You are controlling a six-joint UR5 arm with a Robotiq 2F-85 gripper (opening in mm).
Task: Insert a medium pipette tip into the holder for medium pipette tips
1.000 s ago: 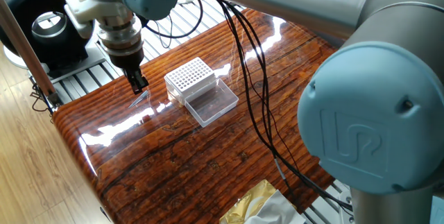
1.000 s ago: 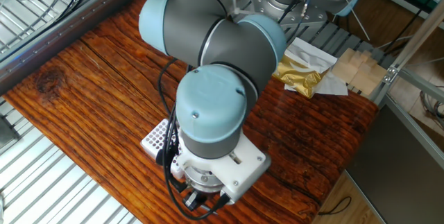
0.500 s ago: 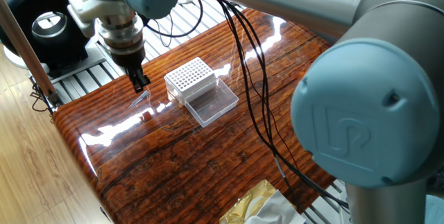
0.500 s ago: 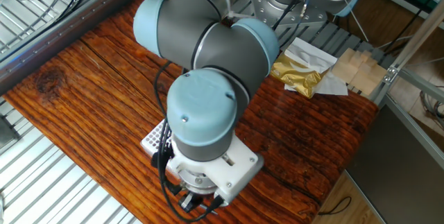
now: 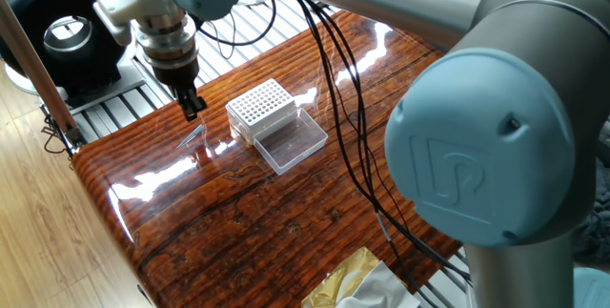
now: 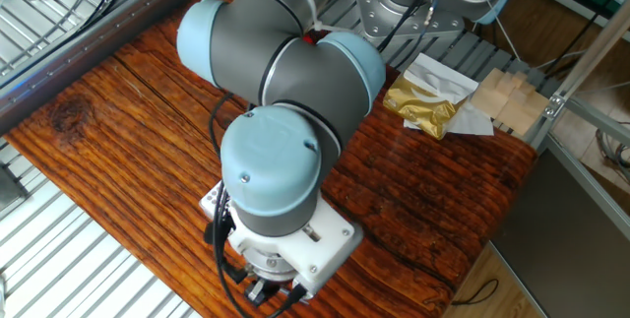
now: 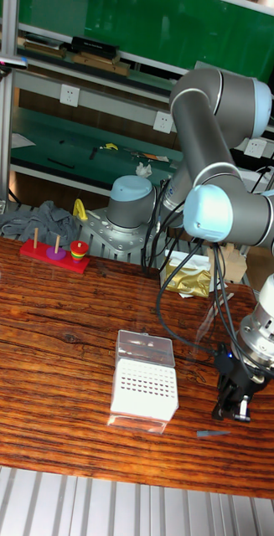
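A small clear pipette tip [image 5: 193,137] lies flat on the wooden table, seen as a thin grey sliver [image 7: 213,433] in the tall view. My gripper [image 5: 193,108] hangs just above it and touches nothing; its dark fingers look pressed together with nothing between them. In the tall view the gripper [image 7: 235,397] stands right of the holder. The holder for medium pipette tips [image 5: 260,107] has a white grid top, and its clear lid [image 5: 292,143] is folded open beside it. In the other fixed view my arm hides all but a corner of the holder [image 6: 211,200].
A gold foil bag [image 6: 425,99] on white paper lies near the arm's base. A black round device [image 5: 59,31] sits off the table's corner. The table edge [image 5: 95,179] runs close to the tip. A coloured ring toy [image 7: 57,250] stands at the back left.
The gripper has drifted slightly sideways. The tip and the holder have not moved.
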